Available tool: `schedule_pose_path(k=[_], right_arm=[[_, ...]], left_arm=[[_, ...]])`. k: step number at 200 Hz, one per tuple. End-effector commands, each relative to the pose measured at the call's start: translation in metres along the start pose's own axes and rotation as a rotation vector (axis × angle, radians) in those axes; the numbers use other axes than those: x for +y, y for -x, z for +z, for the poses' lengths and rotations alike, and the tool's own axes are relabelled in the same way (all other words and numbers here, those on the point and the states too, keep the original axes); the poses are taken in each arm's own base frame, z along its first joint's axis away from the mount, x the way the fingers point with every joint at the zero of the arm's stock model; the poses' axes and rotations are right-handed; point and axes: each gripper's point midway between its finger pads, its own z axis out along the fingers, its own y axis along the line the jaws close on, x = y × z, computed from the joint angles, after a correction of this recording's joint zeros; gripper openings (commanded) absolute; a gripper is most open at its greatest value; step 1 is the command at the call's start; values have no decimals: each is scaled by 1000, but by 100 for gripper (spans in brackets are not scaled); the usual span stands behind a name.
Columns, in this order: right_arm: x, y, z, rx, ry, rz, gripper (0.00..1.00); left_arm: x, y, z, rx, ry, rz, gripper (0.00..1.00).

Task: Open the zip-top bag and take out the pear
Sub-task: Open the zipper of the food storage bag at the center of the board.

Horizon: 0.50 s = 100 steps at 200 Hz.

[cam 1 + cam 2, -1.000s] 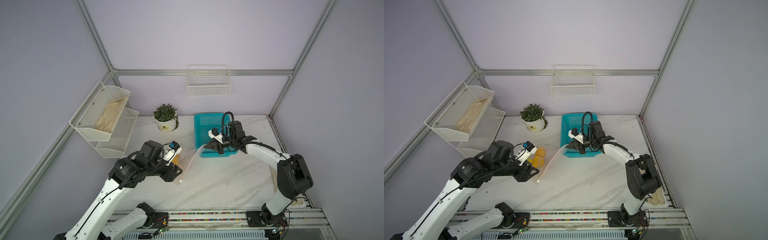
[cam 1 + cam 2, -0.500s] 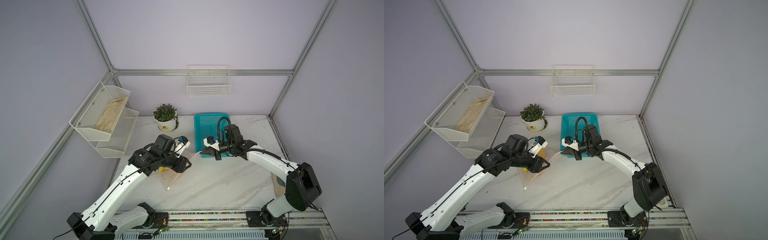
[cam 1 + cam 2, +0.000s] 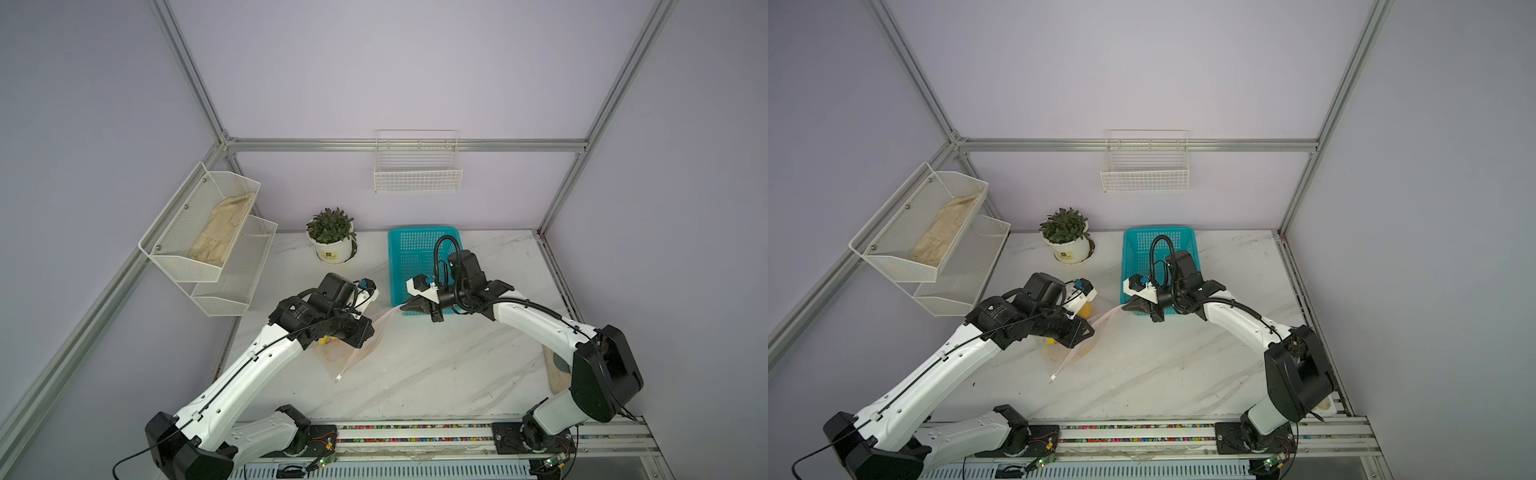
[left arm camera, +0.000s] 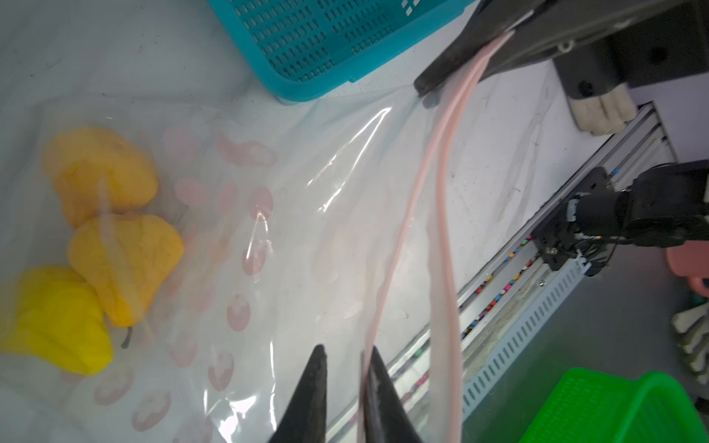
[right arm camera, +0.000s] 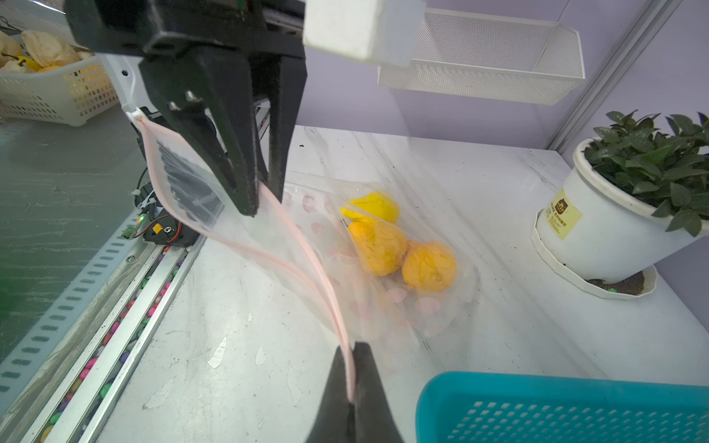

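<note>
Our zip-top bag (image 3: 357,353) sags on the table (image 3: 457,365) at 7 o'clock from the teal basket (image 3: 391,270), pear (image 4: 124,261) inside. The right gripper (image 5: 351,348) pinches the zip strip (image 5: 321,268) at the bag's 2 o'clock; the left gripper (image 4: 346,349) clamps one lip. We'd spread them slowly, no yanking.

The white marble table (image 3: 436,365) carries a potted plant (image 3: 332,245) at the back, a teal basket (image 3: 422,229) near it, and further forward the zip-top bag (image 3: 357,353), its lower part resting on the stone with yellow-orange pears (image 5: 383,245) inside.
</note>
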Motion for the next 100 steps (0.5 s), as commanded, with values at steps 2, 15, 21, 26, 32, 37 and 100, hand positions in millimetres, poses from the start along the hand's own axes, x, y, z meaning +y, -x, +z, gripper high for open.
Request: schedule_pose_path(k=[2,15,21,26,32,37,100], right_arm=[[7,10,-6,-9,6,-28,0],[3,9,-6,-2,-20,10,0],[-2,8,-7,6,-54,51,9],[-7,7,-8,13,-90,85,22],[-14,5,-11,27,-143,134,36],[-19,4,-16,40,-195,182,48],[-18,-7,-54,-7,-460,788,65]], left_arm=[[14,-3,6,19,61,9,0],[14,4,7,-3,66,-8,0],[13,9,8,-21,59,-22,0],[11,13,9,-40,47,-33,0],[8,18,11,-65,27,-62,0],[6,23,12,-87,11,-81,0],[11,40,64,-144,-44,-312,0]])
